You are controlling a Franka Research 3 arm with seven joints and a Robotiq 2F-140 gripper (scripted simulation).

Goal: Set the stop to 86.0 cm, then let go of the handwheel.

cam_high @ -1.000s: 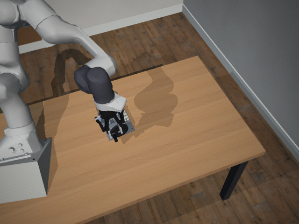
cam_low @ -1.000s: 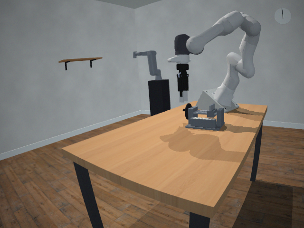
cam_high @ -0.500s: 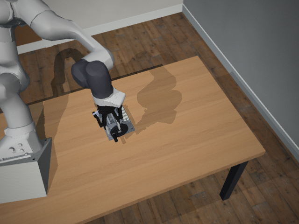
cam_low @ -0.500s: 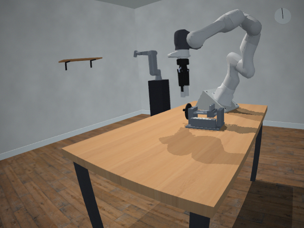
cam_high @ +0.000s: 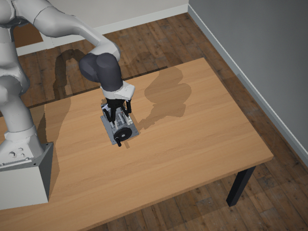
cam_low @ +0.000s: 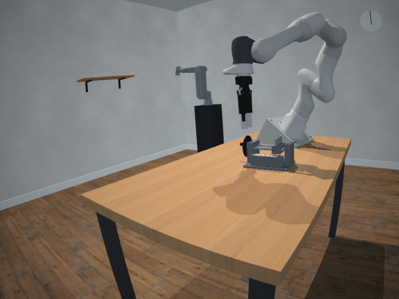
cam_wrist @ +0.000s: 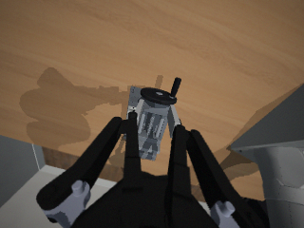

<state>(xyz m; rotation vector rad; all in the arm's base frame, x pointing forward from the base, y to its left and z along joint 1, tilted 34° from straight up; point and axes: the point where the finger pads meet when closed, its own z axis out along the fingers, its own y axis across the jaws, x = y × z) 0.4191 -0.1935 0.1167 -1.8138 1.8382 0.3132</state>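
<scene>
One hand (cam_low: 244,126) hangs above the handwheel (cam_high: 121,134), fingers partly spread, pinching nothing; the fixture (cam_low: 269,156) sits on the surface (cam_low: 193,199) beside the arm's base. I judge you're clear; rise straight, avoiding the crank (cam_wrist: 176,86).

Grey walls (cam_low: 96,128), plank floor (cam_low: 48,241), wall shelf (cam_low: 105,78), wooden table (cam_low: 193,199).

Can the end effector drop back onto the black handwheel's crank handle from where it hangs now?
Probably yes. The end effector hangs above the grey stop fixture, holding nothing, fingers partly apart. The black handwheel and its crank handle stand exposed at the fixture's end, and nothing lies between them and the fingers.
</scene>
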